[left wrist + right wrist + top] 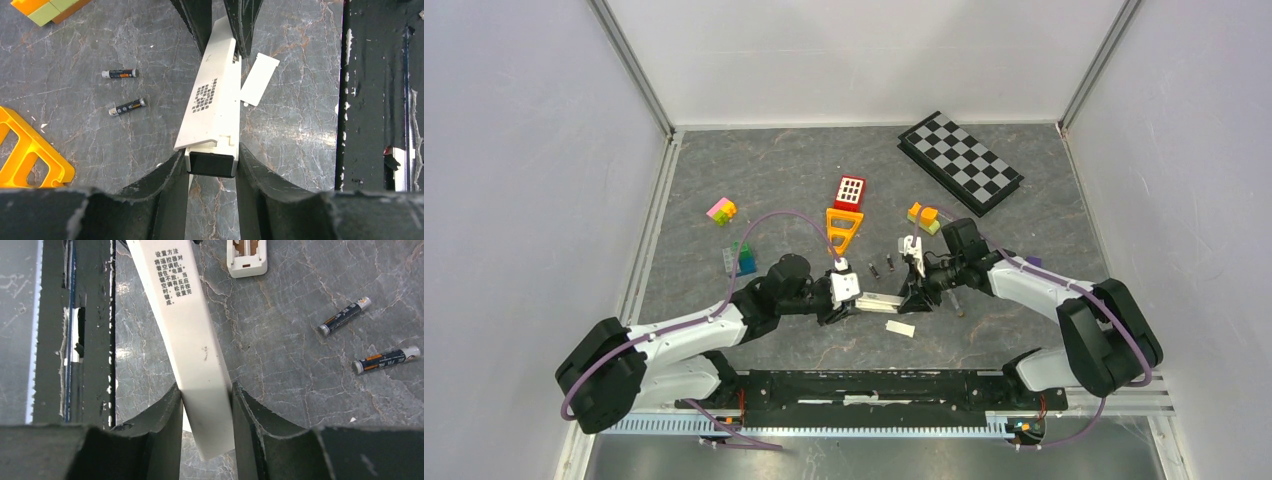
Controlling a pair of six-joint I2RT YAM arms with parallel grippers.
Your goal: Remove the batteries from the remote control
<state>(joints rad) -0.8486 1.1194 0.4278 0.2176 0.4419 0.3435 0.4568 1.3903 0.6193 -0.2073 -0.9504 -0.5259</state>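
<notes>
Progress looks far along: two batteries [128, 106] lie loose on the table [300, 150], near the white remote [212, 95] but apart from it, with the cover [259, 79] off on its other side. My left gripper [212, 165] and right gripper [206, 405] each clamp one end of the remote. I cannot see into its compartment, so I judge only a check for leftover cells remains.

On my right wrist view I can read black Chinese print on the white remote [192, 330]. It is headed 设置方法 and closes with 设置完成. My left wrist view shows the same block of print on the remote, too small to read there. The batteries [345, 316] carry orange-and-white label bands, too small for me to read.
</notes>
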